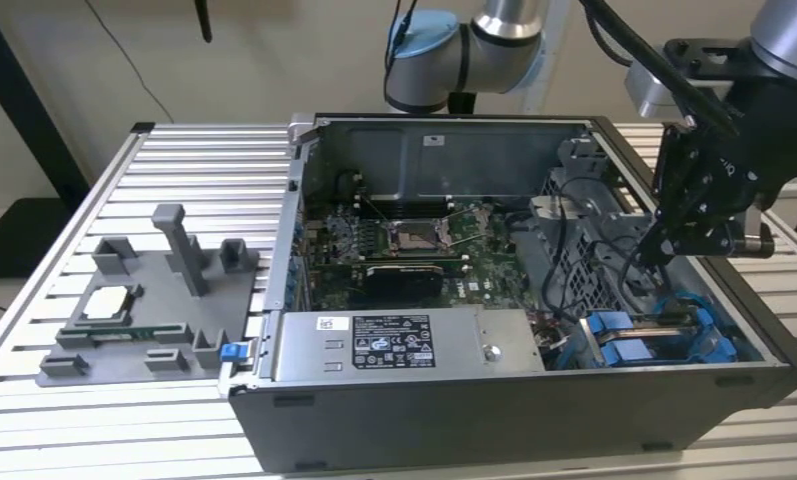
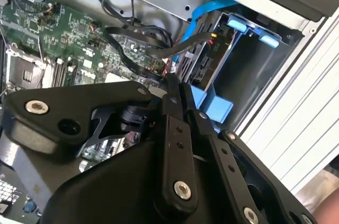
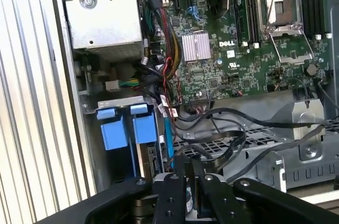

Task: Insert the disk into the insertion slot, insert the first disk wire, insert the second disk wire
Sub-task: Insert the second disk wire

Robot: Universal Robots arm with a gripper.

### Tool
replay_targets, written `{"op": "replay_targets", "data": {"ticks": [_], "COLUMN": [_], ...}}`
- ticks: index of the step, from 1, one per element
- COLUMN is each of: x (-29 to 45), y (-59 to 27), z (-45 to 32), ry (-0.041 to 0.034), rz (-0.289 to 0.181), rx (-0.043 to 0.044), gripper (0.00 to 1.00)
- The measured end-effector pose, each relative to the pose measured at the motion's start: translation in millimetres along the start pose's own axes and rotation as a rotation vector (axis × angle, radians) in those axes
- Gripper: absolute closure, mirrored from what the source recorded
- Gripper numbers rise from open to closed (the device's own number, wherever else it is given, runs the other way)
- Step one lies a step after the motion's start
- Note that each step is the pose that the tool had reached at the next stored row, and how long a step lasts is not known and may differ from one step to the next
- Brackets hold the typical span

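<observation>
A black multi-link robot gripper [image 1: 685, 235] hangs over the corner of an open grey desktop computer case [image 1: 505, 420] at the exterior view's right, above the grey metal drive bay with bright blue plastic rails [image 1: 658, 335]. In the second wrist view its fingers [image 2: 175, 102] stand nearly together, pinched on a flat black cable [image 2: 159, 52] by its connector. The silver-grey hard drive in its blue carrier [image 2: 204, 65] appears already seated in the bay, its connector edge facing the gripper, likely so the wire can be pressed in from above. The labelled grey power-supply box [image 1: 405, 345] sits beside the bay.
</observation>
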State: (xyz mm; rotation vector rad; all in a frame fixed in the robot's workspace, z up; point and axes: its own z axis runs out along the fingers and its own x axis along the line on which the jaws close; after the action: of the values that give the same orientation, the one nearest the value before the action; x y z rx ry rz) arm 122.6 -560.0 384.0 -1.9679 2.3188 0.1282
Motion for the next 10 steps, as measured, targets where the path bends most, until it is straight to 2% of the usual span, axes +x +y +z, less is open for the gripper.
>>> {"op": "replay_targets", "data": {"ticks": [10], "x": [0.2], "y": [0.0], "z": [0.3], "ry": [0.0002], "rz": [-0.001], "rx": [0.0], "gripper": [1.0]}}
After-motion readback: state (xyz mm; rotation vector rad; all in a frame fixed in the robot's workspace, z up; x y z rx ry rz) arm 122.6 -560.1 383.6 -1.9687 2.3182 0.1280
